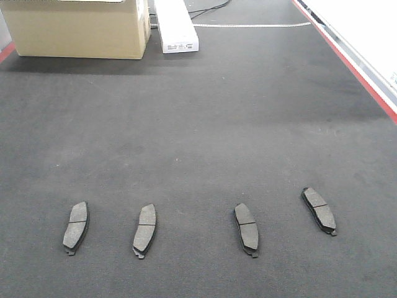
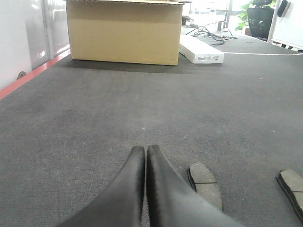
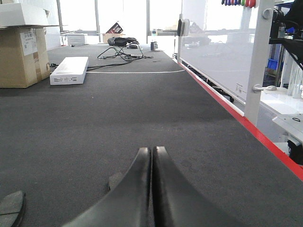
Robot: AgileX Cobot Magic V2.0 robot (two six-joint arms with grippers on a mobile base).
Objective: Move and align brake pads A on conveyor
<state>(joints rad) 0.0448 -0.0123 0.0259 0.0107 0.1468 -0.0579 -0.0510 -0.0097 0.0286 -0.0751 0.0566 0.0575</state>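
A: Where are the brake pads right now?

B: All four lie flat on the dark conveyor belt [image 1: 198,136], in a rough row near the front edge of the front view. The far-left pad [image 1: 76,226] and the second pad [image 1: 145,230] sit level with each other and lean a little to the right. The third pad [image 1: 246,228] leans the other way, and the far-right pad [image 1: 319,210] sits higher up the belt and is turned more sharply.

A: So the row isn't straight yet?

B: No. I'd judge the aligning has barely started: the two on the right are out of line and at a different angle.

A: And the arms?

B: Neither holds anything. The left gripper [image 2: 145,150] has its fingers pressed together, hovering well above the belt with a pad just to its right. The right gripper [image 3: 152,151] is likewise closed on nothing. A dark shape just left of its fingers may be a pad, but it is mostly hidden.

A: What does the next move need?

B: Probably the right gripper opening, coming down over the far-right pad, then drawing it back level with the others and turning it to match. The cardboard box [image 1: 77,28] and white box [image 1: 176,26] stand well clear at the back.
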